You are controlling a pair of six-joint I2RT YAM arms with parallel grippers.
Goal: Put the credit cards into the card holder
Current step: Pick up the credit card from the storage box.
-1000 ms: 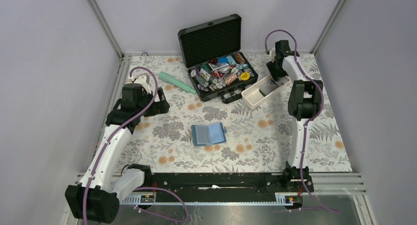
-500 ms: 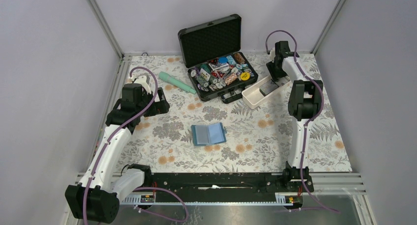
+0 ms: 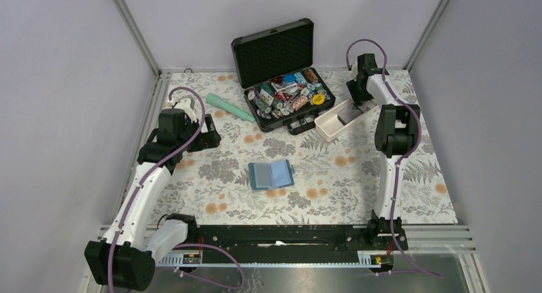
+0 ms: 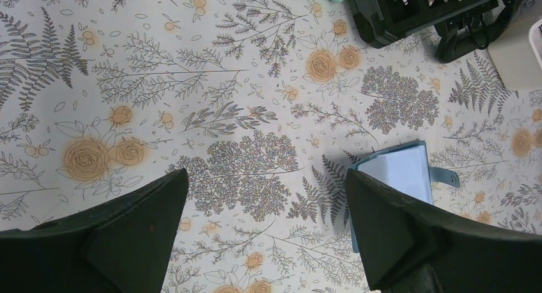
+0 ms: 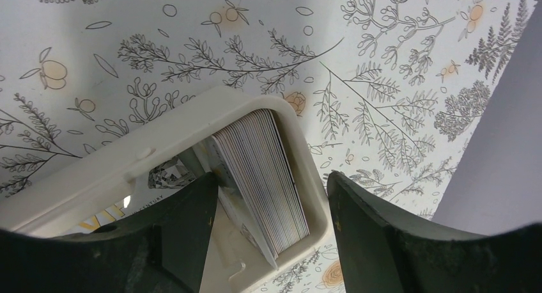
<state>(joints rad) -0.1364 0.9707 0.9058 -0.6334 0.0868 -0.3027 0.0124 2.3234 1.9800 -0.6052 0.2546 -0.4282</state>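
Hovering over the left of the floral-printed cloth table [image 3: 211, 178], the left end effector [image 4: 265, 178] holds its two dark, blunt fingers spread wide with nothing between them. Behind it lies a smooth mint-green cylinder [image 3: 229, 107]. The small teal-blue folding card holder [image 3: 271, 175] lies opened flat mid-table, its pale blue slotted pockets up and its snap tab out to one side. An open black hard case with a foam-lined lid [image 3: 275, 50] stands at the back, full of colourful round chips [image 3: 287, 98]. In a long white plastic tray [image 3: 323, 129], the thin plastic credit cards [image 5: 262, 171] stand packed on edge at one rounded end. The right end effector [image 5: 271, 181] straddles that stack with its jaws apart, gripping nothing.
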